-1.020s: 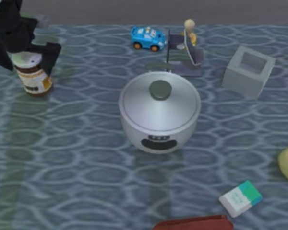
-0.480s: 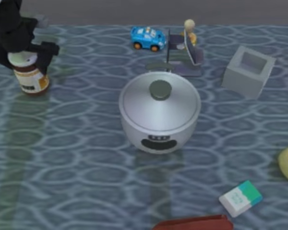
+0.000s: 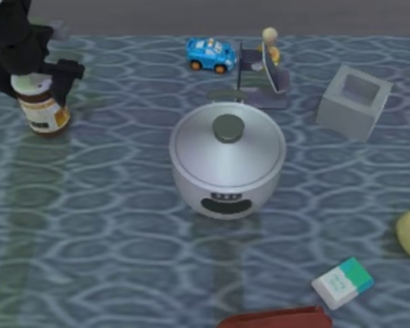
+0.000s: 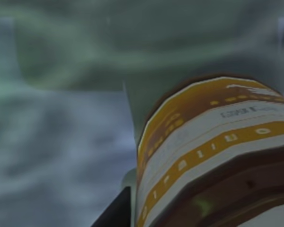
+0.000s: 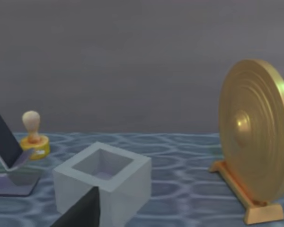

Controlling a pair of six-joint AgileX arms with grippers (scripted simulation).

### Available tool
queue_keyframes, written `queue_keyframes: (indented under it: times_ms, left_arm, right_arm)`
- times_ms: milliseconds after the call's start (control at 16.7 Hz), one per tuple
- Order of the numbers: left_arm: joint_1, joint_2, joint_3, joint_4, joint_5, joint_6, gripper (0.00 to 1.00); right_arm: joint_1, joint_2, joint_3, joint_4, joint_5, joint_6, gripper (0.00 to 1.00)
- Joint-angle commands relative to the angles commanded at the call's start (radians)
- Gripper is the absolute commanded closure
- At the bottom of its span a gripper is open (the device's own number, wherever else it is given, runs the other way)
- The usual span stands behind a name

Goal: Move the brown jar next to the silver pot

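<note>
The worktop is covered in a blue-grey cloth printed with pale interlocking oval rings, spreading from left to right. Beyond its far edge stands a plain, dull grey wall. The light is soft and even.

- Between the brown jar, at the far left, and the silver pot lies open surface.
- Behind the pot, a blue toy car and a dark stand crowd the far side.
- A grey cube blocks the pot's right rear.

Left hand at far left, fingers clamped; right arm out of top view.
</note>
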State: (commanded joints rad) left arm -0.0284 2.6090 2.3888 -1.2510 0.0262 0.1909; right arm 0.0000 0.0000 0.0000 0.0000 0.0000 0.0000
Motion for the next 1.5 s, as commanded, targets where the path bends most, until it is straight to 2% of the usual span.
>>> queue_keyframes:
  times_ms: [540, 1140, 1500]
  left_arm:
    - [0.000, -0.015, -0.015, 0.000, -0.001, 0.000, 1.00]
    - [0.018, -0.494, -0.482, -0.009, -0.006, -0.002, 1.00]
    - [0.014, -0.531, -0.519, -0.011, -0.007, 0.000, 1.00]
  right_arm:
    - [0.000, 0.000, 0.000, 0.000, 0.000, 0.000, 0.00]
    - [0.000, 0.000, 0.000, 0.000, 0.000, 0.000, 0.00]
    - [0.000, 0.000, 0.000, 0.000, 0.000, 0.000, 0.00]
